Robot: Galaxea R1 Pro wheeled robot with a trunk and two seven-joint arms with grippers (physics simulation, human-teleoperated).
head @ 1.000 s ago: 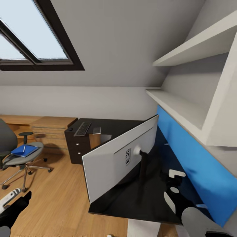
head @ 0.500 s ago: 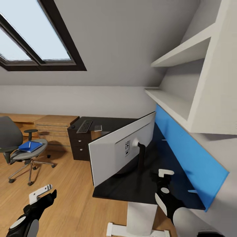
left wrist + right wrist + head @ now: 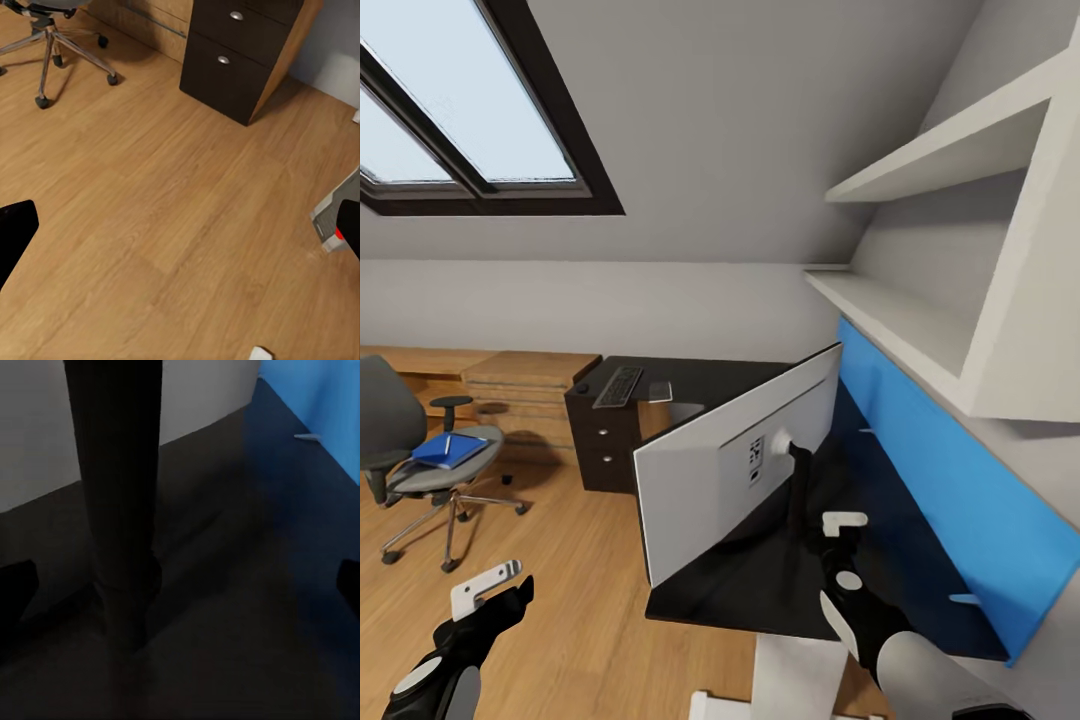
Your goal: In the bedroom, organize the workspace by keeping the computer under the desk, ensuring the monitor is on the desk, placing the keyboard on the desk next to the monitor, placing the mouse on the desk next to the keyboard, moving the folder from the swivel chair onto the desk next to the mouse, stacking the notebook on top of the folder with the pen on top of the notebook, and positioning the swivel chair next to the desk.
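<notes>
On my far left in the head view the swivel chair [image 3: 410, 455] stands on the wood floor [image 3: 560, 560], well apart from the desk [image 3: 760, 585], and the folder [image 3: 448, 449] lies flat on its seat with the pen [image 3: 448, 440] resting on top; I can't make out a notebook there. Low in the same view my left hand [image 3: 495, 590] hangs over bare floor, and through its wrist camera I see the two dark fingertips [image 3: 15, 236] spread wide apart at opposite edges with nothing between them, only planks, the chair's wheeled base and the drawer unit [image 3: 240, 52] with its silver knobs. Farther along, the keyboard [image 3: 618, 386] sits on the far wing of the desk above those drawers, with a small dark object [image 3: 582, 389] just beside it that could be the mouse, too small to be sure, and a pale flat item [image 3: 659, 391] on its other side. The monitor [image 3: 735, 470] stands on the near wing with its grey back turned toward me. My right hand [image 3: 842, 545] hovers over the desk just beside the monitor's foot [image 3: 116, 525]; in the right wrist view the fingers sit apart, gripping nothing. The blue wall panel [image 3: 950, 480] runs along the desk's right edge beneath the white shelves [image 3: 920, 340].
</notes>
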